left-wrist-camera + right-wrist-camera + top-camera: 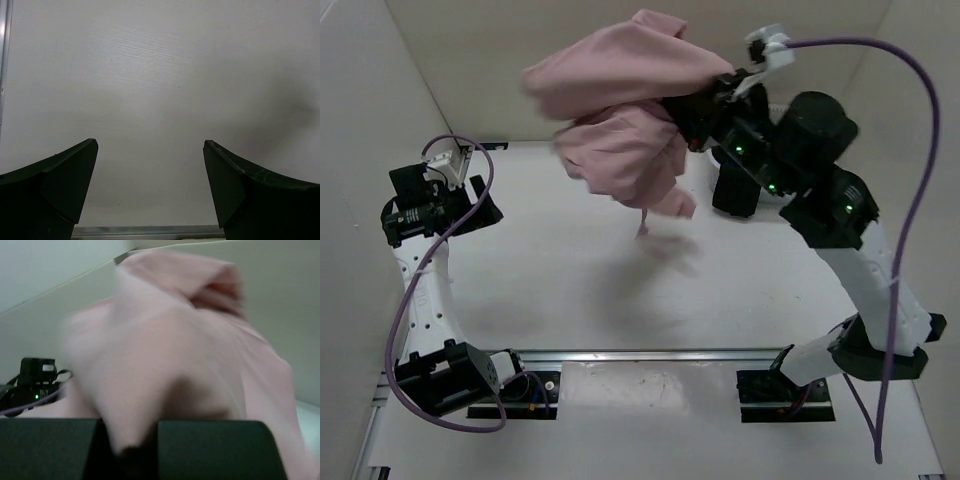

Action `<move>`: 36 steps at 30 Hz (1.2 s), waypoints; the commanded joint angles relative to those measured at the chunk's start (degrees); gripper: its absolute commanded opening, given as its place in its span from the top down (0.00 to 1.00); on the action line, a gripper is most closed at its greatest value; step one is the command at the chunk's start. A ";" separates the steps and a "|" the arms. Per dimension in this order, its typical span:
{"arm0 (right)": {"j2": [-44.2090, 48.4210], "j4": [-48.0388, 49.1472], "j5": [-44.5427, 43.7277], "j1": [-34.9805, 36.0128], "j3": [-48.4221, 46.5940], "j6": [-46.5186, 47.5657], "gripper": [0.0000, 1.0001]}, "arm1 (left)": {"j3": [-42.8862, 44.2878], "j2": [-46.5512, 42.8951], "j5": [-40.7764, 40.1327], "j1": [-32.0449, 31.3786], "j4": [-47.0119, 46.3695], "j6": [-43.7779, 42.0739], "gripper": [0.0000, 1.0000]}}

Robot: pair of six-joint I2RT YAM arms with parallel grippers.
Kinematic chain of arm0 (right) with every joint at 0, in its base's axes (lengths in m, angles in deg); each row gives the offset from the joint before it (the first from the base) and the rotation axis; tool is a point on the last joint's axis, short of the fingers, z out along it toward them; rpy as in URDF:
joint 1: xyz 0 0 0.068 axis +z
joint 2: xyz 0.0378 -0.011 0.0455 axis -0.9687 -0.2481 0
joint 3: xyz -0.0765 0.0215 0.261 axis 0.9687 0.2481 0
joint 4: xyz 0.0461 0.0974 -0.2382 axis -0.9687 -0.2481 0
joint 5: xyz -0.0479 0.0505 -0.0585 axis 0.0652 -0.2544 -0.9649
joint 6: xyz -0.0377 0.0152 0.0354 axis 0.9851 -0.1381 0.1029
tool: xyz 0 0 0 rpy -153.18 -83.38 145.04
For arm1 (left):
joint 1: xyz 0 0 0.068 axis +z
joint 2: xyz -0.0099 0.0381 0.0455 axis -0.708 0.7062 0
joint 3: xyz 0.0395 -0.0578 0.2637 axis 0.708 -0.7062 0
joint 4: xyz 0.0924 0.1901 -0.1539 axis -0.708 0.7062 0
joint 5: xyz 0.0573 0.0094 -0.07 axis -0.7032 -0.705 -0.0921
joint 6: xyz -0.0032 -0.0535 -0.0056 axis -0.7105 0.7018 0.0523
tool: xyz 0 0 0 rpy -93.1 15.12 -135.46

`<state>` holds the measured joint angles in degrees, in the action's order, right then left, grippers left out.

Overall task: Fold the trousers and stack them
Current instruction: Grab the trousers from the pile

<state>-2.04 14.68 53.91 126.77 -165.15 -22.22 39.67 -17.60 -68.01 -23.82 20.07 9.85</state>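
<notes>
Right tool (692, 108) was closed on a bunch of the trousers (620, 110) and held them high in the air, above the far part of the bench (570, 300). No part of the trousers touched the bench. In the right wrist view the two dark fingers (50, 450) stood close together at the bottom edge, with a fold of the cloth (165, 355) pinched in the narrow gap between them. The trousers were pale pink, of a soft, matte fabric. They hung as one crumpled mass with deep folds, wide at the top and narrower below, and a thin pink strip (644, 226) hung from the lowest edge. Up close the cloth was blurred, so its weave could not be seen.

Left tool (475, 212) stayed low at the left side, well apart from the trousers. Its two black, wedge-shaped fingers (60, 185) were spread wide with nothing between them.

The bench was white and smooth, and a faint grey shadow lay on it under the cloth. Plain pale walls (360, 100) closed the space on three sides. A metal rail (650, 354) ran along the near edge, and a purple cable (912, 150) curved above the right arm.
</notes>
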 commanded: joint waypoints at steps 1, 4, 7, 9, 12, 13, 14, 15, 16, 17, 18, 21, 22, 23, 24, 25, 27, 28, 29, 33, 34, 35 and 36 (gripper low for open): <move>-0.21 1.74 -7.37 -1.92 4.95 -8.85 1.00 | 1.68 -2.35 1.33 0.01 -1.02 -0.01 0.00; -0.21 -3.53 -11.05 -1.30 10.74 -14.84 1.00 | 4.40 -2.35 -0.70 0.01 -0.50 -0.01 0.00; -0.21 -8.52 -13.78 -1.30 17.34 -21.26 1.00 | 5.20 -3.48 -2.10 0.01 0.12 -0.01 0.00; -0.21 -11.78 -16.42 -2.35 22.42 -27.84 1.00 | 5.20 -3.49 -2.72 0.01 0.73 -0.01 0.00; 0.32 -15.67 -14.07 -5.69 31.80 -34.53 0.89 | 5.20 -4.02 -5.26 0.01 1.26 -0.01 0.00; 0.84 -15.67 -12.40 -7.43 34.46 -35.07 0.78 | 4.68 -3.41 -6.05 0.01 1.26 -0.01 0.00; 0.84 -15.67 -11.17 -8.58 36.84 -35.07 0.58 | 4.15 -3.40 -6.67 0.01 1.26 -0.01 0.00; 0.32 -16.19 -9.94 -9.90 38.78 -34.03 0.19 | 4.15 -2.70 -6.68 0.01 1.96 -0.01 0.02; -0.55 -17.67 -8.53 -12.52 39.75 -32.36 0.14 | 4.15 -1.74 -7.20 -0.51 1.96 -0.01 0.03; -1.43 -21.69 -8.52 -13.07 39.76 -31.13 0.11 | 4.15 -1.21 -7.21 -0.51 2.75 -0.01 0.05; -2.05 -23.04 -10.87 -13.08 39.76 -29.38 0.08 | 4.15 -0.68 -6.60 -0.51 3.36 -0.01 0.06; -0.48 -22.35 -14.49 -7.91 40.46 -19.46 0.07 | 3.62 0.64 -4.75 -3.93 6.79 -0.01 0.10; 0.22 -21.65 -14.49 -4.24 41.16 -15.51 0.06 | 3.62 1.43 -3.44 -5.33 8.28 -0.01 0.12; 1.36 -21.12 -13.10 -2.63 43.26 -14.08 0.06 | 1.97 1.96 -2.47 -9.96 10.38 -0.01 0.15; 1.89 -19.38 -10.91 -1.14 44.76 -12.85 0.06 | 0.82 1.96 -1.68 -12.88 10.92 -0.01 0.17; 1.90 -18.31 -8.11 2.01 46.60 -10.66 0.06 | -0.50 1.96 -1.67 -19.61 10.93 -0.01 0.21; 2.69 -14.62 -2.49 5.89 52.23 -9.15 0.06 | -5.50 1.96 -3.68 -27.11 9.88 -0.01 0.22; 2.69 -13.57 -1.58 9.65 53.81 -9.14 0.06 | -7.44 1.96 -4.99 -30.97 9.09 -0.01 0.22; 2.69 -12.17 -1.57 11.16 57.13 -10.10 0.06 | -11.28 1.44 -7.10 -37.89 8.30 -0.01 0.20; 2.08 -3.03 -2.09 15.13 64.70 -14.85 0.06 | -16.50 -0.58 -1.53 -44.01 1.54 -0.01 0.15; 2.07 -0.66 -3.41 15.74 65.68 -16.08 0.06 | -18.34 -0.59 0.51 -44.02 0.05 -0.01 0.12; 0.68 0.41 -4.64 16.45 66.65 -18.44 0.06 | -19.14 -0.59 2.44 -44.02 -1.97 -0.01 0.12; -0.03 1.29 -5.78 16.45 68.14 -19.59 0.06 | -19.84 1.07 6.20 -44.02 -2.69 -0.01 0.12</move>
<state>-0.82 7.91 50.76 142.64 -98.97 -37.60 20.92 -15.48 -69.54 -68.10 23.82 9.83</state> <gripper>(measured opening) 0.941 0.875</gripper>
